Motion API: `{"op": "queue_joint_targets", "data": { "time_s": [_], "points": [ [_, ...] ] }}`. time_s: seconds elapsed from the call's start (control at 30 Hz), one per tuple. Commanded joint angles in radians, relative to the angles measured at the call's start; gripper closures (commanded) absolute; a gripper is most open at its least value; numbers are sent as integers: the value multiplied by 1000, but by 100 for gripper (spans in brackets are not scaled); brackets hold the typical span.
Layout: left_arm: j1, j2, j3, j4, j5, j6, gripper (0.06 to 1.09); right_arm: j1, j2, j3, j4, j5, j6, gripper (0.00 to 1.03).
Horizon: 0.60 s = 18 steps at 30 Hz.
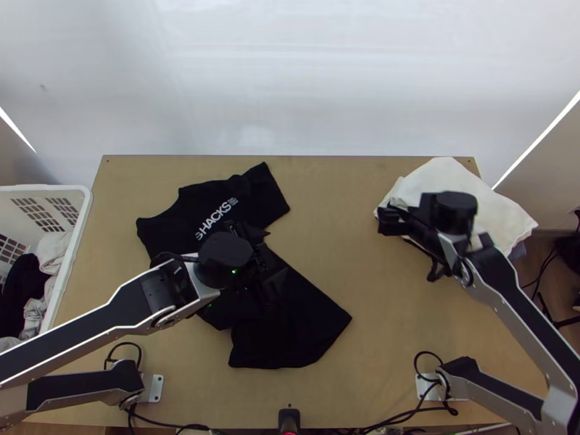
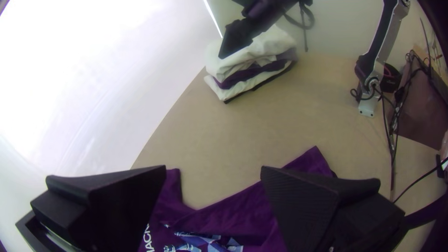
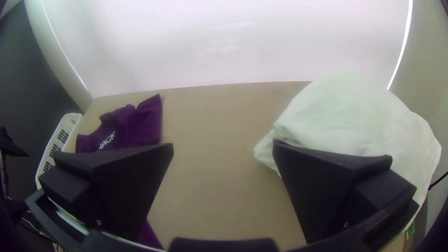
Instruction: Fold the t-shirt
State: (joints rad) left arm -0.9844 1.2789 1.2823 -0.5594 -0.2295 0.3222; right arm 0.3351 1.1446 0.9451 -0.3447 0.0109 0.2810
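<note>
In the top view the black t-shirt [image 1: 304, 319] lies unevenly on the left half of the table, its white lettering facing up and its lower part skewed toward the near edge. My left gripper [image 1: 254, 254] is over the middle of the shirt. Its fingers stand wide apart in the left wrist view, where the gripper [image 2: 213, 172] has the shirt [image 2: 233, 205], purple there, beyond and below it. Beside the stack of folded cloth at the right is my right gripper [image 1: 391, 220]. In the right wrist view that gripper [image 3: 223, 149] is open, with bare table between its fingers.
A stack of folded cloth, white on top [image 1: 449, 181], sits at the table's far right corner. A white basket [image 1: 83, 210] with clothes in it stands off the left edge. Cables [image 1: 406, 417] run along the near edge. Bare tabletop [image 1: 333, 210] lies between shirt and stack.
</note>
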Motion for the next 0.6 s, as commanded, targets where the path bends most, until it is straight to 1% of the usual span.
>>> {"op": "queue_joint_targets", "data": {
  "time_s": [0.0,0.1,0.2,0.23,0.27,0.37,0.4,0.47,0.5,0.53,0.57],
  "points": [
    [13,-23,26,-77,-56,-43,10,61,185,150,-20,-14,29,4],
    [78,-93,26,-152,-59,-77,10,87,302,250,-36,-46,60,4],
    [115,-144,31,-235,-119,-120,10,116,454,405,-155,-106,81,4],
    [128,-161,31,-254,-140,-133,10,127,495,440,-165,-127,84,4],
    [144,-179,31,-278,-140,-147,10,145,524,465,-165,-150,84,4],
    [225,-224,23,-327,-146,-172,10,202,609,555,-168,-163,78,4],
    [254,-236,18,-336,-146,-173,10,217,624,575,-168,-177,57,4],
    [325,-260,5,-339,-146,-172,10,254,659,633,-194,-192,-14,4],
    [355,-266,2,-341,-146,-172,10,269,673,661,-224,-207,-95,4],
    [386,-274,-8,-343,-146,-169,10,288,682,681,-234,-219,-158,4],
    [409,-282,-20,-343,-146,-161,10,306,695,702,-234,-218,-167,4]
  ]
}}
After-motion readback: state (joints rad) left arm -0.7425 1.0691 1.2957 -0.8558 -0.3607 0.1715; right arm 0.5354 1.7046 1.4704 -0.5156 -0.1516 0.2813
